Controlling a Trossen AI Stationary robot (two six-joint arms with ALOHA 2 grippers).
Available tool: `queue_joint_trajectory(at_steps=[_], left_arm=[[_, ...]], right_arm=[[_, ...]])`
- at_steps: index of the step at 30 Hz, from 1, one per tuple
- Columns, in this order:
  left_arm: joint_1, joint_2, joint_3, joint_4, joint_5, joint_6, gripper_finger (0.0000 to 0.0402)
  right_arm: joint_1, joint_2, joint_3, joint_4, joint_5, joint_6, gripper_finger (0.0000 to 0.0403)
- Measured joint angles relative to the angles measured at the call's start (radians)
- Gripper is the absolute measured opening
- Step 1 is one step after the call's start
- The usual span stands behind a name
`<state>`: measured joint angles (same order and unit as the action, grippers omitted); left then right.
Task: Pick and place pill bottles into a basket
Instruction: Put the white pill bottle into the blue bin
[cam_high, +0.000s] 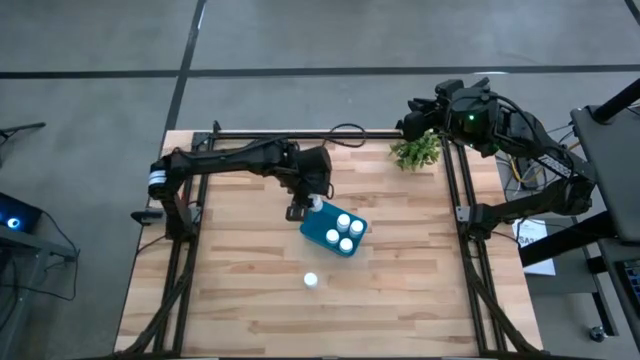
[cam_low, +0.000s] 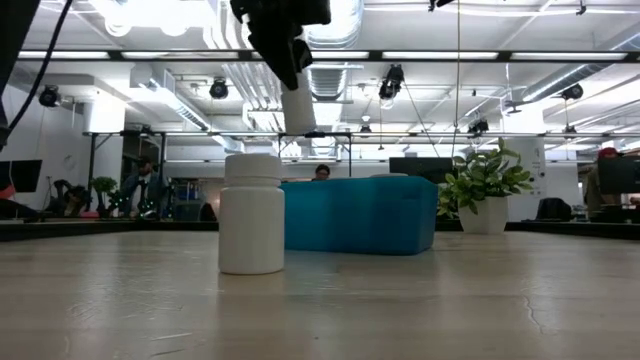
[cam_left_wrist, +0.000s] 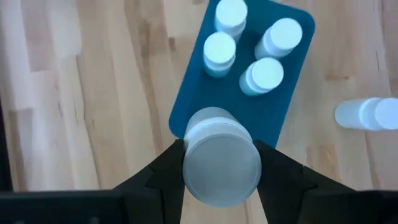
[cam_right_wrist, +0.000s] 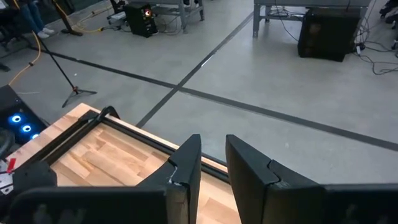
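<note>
L hand (cam_left_wrist: 221, 163) grips pill bottle (cam_left_wrist: 219, 155) above basket (cam_left_wrist: 193, 102).

You won't find any readable text here: the pill bottles (cam_left_wrist: 265, 76) are plain white, the basket (cam_left_wrist: 283, 112) is bare blue, nothing's printed on the tabletop (cam_high: 240, 290) either.

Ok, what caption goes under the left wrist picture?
Left gripper holds a pill bottle above the blue basket.

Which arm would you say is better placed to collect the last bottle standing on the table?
Left: its gripper hangs over the basket, near the loose bottle. It must first release the held bottle. The right gripper waits by the far edge.
</note>
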<state>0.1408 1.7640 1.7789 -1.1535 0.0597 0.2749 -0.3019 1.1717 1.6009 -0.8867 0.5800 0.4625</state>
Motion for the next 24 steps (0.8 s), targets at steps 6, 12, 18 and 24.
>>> queue_joint_trajectory(at_steps=[6,12,18,24], left_arm=[[-0.028,0.077,0.02,-0.017,-0.01,0.011,0.0142],[-0.057,0.134,0.018,-0.008,-0.08,0.025,0.0142],[-0.056,0.172,0.015,0.057,-0.095,0.028,0.0142],[-0.053,0.2,0.012,0.09,-0.092,0.027,0.0142]], right_arm=[[0.0,0.0,0.0,0.0,-0.001,-0.007,0.0068],[0.0,0.0,0.0,-0.002,-0.002,-0.01,0.0068],[0.0,0.0,0.0,-0.003,-0.004,-0.01,0.0068],[0.0,0.0,0.0,-0.015,-0.005,-0.01,0.0068]])
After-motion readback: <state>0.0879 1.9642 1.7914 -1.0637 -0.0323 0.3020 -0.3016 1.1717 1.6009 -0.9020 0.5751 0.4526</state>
